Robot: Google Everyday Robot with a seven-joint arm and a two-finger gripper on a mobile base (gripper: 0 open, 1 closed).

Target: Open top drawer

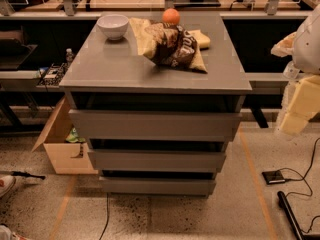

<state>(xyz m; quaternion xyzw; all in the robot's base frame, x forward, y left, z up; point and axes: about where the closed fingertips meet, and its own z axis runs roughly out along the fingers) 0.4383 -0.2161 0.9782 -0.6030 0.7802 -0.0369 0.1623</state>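
Note:
The grey cabinet [125,69] stands in the middle of the camera view with three handleless drawers stacked in its front. The top drawer [155,125] is the widest, with a flat plain front panel. A dark gap shows between its panel and the cabinet top. The two narrower drawer fronts [157,160] sit below it. My gripper [296,115], pale yellow below a white arm part, hangs at the right edge of the view. It is to the right of the cabinet at a height above the cabinet top and apart from it.
On the cabinet top are a white bowl [113,25], an orange [171,16] and a brown chip bag [172,46] on yellow packets. An open cardboard box [62,141] stands on the floor at the left. Cables and a small black device [274,177] lie on the floor at the right.

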